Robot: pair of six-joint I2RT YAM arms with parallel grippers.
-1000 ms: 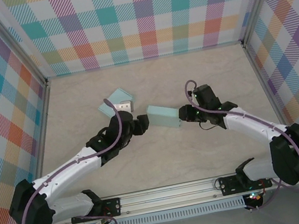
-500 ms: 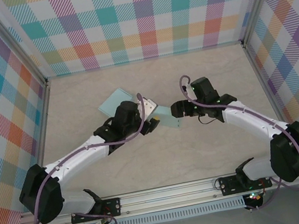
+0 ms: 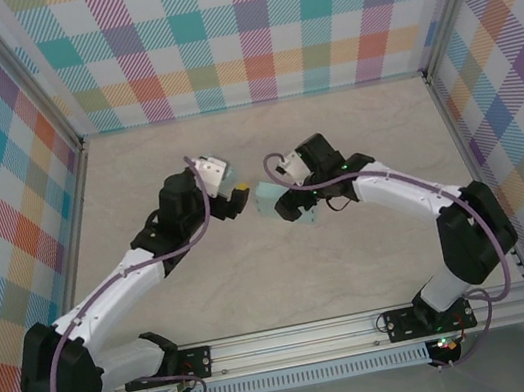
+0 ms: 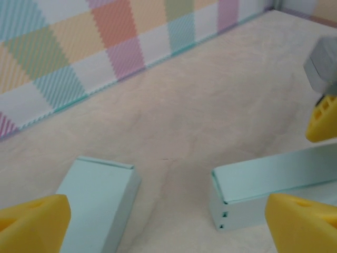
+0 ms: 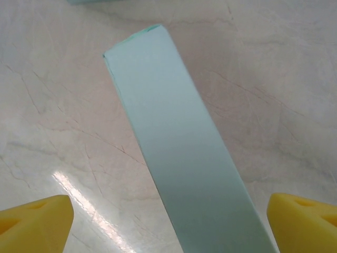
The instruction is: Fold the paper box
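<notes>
top / count: two arms; one pale teal paper box [image 3: 266,195] in plain sight, mid-surface.
top / left claw [image 3: 233,194]: yellow tip just left of the box; can't tell from here if they touch.
top / right claw [image 3: 284,204]: over the box's right part.
top / surface [image 3: 373,247]: beige, marbled; plaid walls on three sides.
left wrist / count: two boxes. The second box [image 4: 97,203] is at left and the paper box [image 4: 268,184] at right, apart, with bare surface [image 4: 174,121] between them.
left wrist / left claw [image 4: 166,224]: spread wide, a yellow fingertip [image 4: 31,221] in each lower corner, holding nothing.
left wrist / shapes: both boxes are matte card cuboids with crisp edges; small dark marks on the paper box's near end.
right wrist / count: one long paper box [image 5: 184,158], plus a teal sliver at the top edge.
right wrist / right claw [image 5: 168,224]: spread wide; the box runs between the yellow fingertips [image 5: 34,221], clear of both.
right wrist / texture: smooth matte card; glossy veined surface [image 5: 63,105] with a glare streak.
</notes>
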